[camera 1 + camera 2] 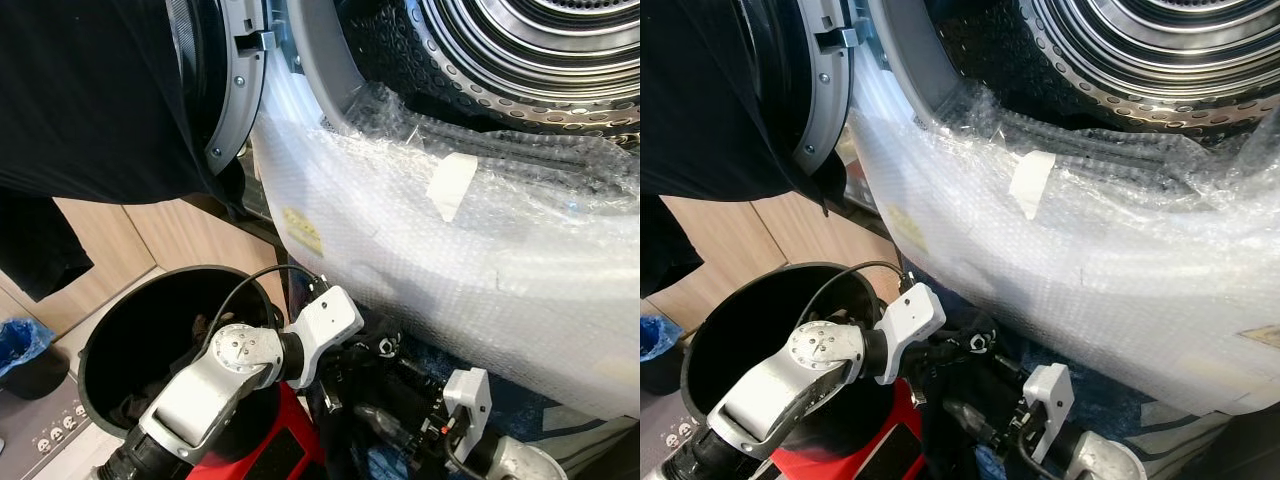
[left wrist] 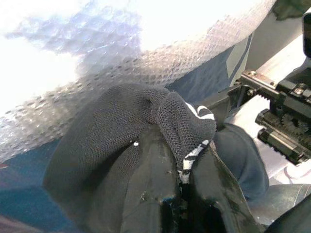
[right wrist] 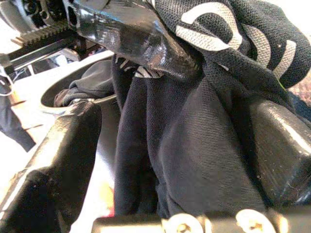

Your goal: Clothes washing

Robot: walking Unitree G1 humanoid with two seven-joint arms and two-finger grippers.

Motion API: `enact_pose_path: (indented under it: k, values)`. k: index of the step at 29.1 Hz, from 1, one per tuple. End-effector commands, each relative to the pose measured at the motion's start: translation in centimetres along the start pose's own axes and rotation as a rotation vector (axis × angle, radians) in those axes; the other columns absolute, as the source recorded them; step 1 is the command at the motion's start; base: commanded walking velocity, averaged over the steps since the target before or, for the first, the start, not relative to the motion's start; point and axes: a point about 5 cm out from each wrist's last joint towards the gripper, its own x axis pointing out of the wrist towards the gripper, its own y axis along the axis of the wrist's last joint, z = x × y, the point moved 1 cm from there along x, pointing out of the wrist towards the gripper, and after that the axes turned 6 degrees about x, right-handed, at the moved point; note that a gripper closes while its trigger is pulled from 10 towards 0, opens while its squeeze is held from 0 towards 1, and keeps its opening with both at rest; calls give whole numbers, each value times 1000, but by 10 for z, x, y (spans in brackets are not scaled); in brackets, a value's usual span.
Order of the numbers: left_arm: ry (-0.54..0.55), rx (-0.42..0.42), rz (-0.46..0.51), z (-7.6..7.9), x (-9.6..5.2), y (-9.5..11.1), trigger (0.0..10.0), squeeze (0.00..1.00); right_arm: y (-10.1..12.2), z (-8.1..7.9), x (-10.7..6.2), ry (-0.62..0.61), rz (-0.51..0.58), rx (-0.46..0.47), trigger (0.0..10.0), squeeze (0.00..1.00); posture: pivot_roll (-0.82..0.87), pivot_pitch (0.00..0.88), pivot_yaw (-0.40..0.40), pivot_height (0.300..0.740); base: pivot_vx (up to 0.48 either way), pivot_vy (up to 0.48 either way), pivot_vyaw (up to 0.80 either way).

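Left gripper (image 2: 182,194) fingers pinched narrow on a black mesh garment with white stripes (image 2: 146,126). Right gripper (image 3: 170,145) fingers spread wide, the same garment hanging between them. Garment sits below the bubble-wrapped front edge of the washing machine (image 1: 480,260), beside the black round bucket (image 1: 110,340).

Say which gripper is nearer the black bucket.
Left. The left gripper sits just past the black bucket rim, pinching a dark garment; the right gripper works farther right, open around that garment.
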Motion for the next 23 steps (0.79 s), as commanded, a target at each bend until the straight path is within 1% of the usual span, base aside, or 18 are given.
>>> enact_pose_path:
  k: [1, 3, 4, 6, 8, 10, 11, 12, 14, 17, 18, 19, 23]
  values:
    - [-34, 20, 49, 5, 2, 12, 0, 0, 3, -6, 4, 28, 11, -6, 10000, 0, 136, 133, 97, 740, 0, 0, 0]
    - [-51, 24, 62, 8, 5, 14, 0, 0, 2, -13, 6, 71, -6, -9, 10000, 0, 136, 132, 99, 740, 0, 0, 0]
    - [-71, 26, 84, 11, 9, 20, 0, 0, -2, -10, 7, 45, -42, -27, 10000, 0, 136, 132, 99, 740, 0, 0, 0]
    - [-81, 23, 104, 13, 12, 25, 0, 0, -7, -10, 8, 38, -79, -44, 10000, 0, 136, 132, 99, 740, 0, 0, 0]
    - [-81, 18, 117, 13, 15, 28, 0, 0, -12, -15, 7, 73, -112, -50, 10000, 0, 138, 130, 100, 740, 0, 0, 0]
    - [-82, 15, 132, 14, 17, 31, 0, 0, -13, -19, 7, 91, -113, -45, 10000, 0, 137, 130, 99, 740, 0, 0, 0]
    - [-82, 10, 141, 15, 18, 33, 0, 0, -13, -18, 6, 81, -109, -43, 10000, 0, 137, 130, 99, 740, 0, 0, 0]
    - [-80, 0, 154, 15, 19, 36, 0, 0, -14, -15, 5, 49, -110, -44, 10000, 0, 135, 137, 99, 740, 0, 0, 0]
    - [-76, -14, 166, 15, 20, 38, 0, 0, -17, -12, 4, 31, -131, -54, 10000, 0, 135, 137, 99, 740, 0, 0, 0]
    - [-71, -10, 180, 15, 21, 42, 0, 0, -23, -10, 4, -3, -147, -40, 10000, 0, 134, 133, 103, 740, 0, 0, 0]
    - [-71, -10, 180, 15, 21, 42, 0, 0, -23, -10, 4, -3, -147, -40, 10000, 0, 134, 133, 103, 740, 0, 0, 0]
    - [-59, -6, 181, 15, 22, 42, 0, 0, -24, -10, 5, -11, -138, -13, 10000, 0, 134, 137, 102, 740, 0, 0, 0]
    - [-55, -5, 180, 16, 22, 42, 0, 0, -25, -14, 6, 16, -145, -6, 10000, 0, 134, 137, 102, 740, 0, 0, 0]
